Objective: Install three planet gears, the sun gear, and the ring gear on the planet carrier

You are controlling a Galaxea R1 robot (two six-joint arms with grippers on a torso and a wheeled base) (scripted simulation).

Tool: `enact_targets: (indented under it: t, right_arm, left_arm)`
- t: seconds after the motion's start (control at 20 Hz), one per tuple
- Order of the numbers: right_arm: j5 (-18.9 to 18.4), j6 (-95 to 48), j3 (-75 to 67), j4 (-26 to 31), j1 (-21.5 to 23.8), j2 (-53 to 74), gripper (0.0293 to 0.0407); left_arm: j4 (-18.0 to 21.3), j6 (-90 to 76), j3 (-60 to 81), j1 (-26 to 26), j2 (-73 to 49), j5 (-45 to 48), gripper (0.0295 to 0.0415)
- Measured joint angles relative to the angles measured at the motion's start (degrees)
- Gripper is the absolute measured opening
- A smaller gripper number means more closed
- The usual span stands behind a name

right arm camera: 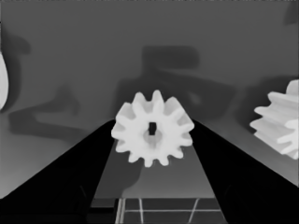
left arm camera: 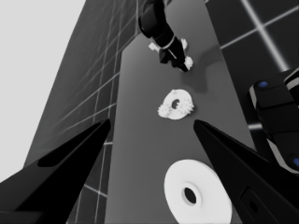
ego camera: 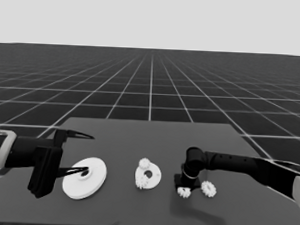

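Right hand [right arm camera: 152, 186] straddles a planet gear [right arm camera: 152, 134], fingers spread either side.
Centre the tips on its teeth before pinching; planet carrier [ego camera: 148, 175] waits mid-worktop [ego camera: 135, 212]; left hand [ego camera: 72, 154] idles spread.

So it's a dark table [ego camera: 135, 212], and the larger round part [ego camera: 85, 178] sits flat on its left side. Around the middle is the smaller round part [ego camera: 148, 176] with two small gears [ego camera: 144, 164] sitting on it. Over on the right, two more gears lie right on the table, one [ego camera: 184, 192] just beside the other [ego camera: 208, 188].
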State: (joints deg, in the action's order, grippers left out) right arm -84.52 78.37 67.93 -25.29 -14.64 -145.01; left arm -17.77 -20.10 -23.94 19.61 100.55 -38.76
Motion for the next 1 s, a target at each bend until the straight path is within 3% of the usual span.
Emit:
enact_targets:
  t: [0.35, 0.4, 0.45, 0.55, 0.65, 0.85, 1.0]
  right_arm:
    - [0.0, 0.0, 0.0, 0.0, 0.0, 0.0, 0.0312]
    - [-4.6, 4.7, -8.6, 9.1, 7.4, 2.6, 0.0312]
    - [-5.6, 6.7, -11.5, 16.2, 15.8, 3.3, 0.0312]
    - [-5.7, 6.8, -11.3, 23.6, 24.0, 3.1, 0.0312]
    - [-5.7, 6.2, -10.5, 26.1, 26.6, 2.9, 0.0312]
    - [-5.7, 5.9, -10.0, 27.2, 27.7, 2.8, 0.0312]
    - [-5.7, 4.9, 9.2, 27.1, 27.5, -15.4, 0.0312]
  left_arm:
    - [0.0, 0.0, 0.0, 0.0, 0.0, 0.0, 0.0385]
    - [0.0, 0.0, 0.0, 0.0, 0.0, 0.0, 0.0385]
    - [0.0, 0.0, 0.0, 0.0, 0.0, 0.0, 0.0385]
    - [0.0, 0.0, 0.0, 0.0, 0.0, 0.0, 0.0385]
    - [0.0, 0.0, 0.0, 0.0, 0.0, 0.0, 0.0385]
    - [0.0, 0.0, 0.0, 0.0, 0.0, 0.0, 0.0385]
    - [0.0, 0.0, 0.0, 0.0, 0.0, 0.0, 0.0385]
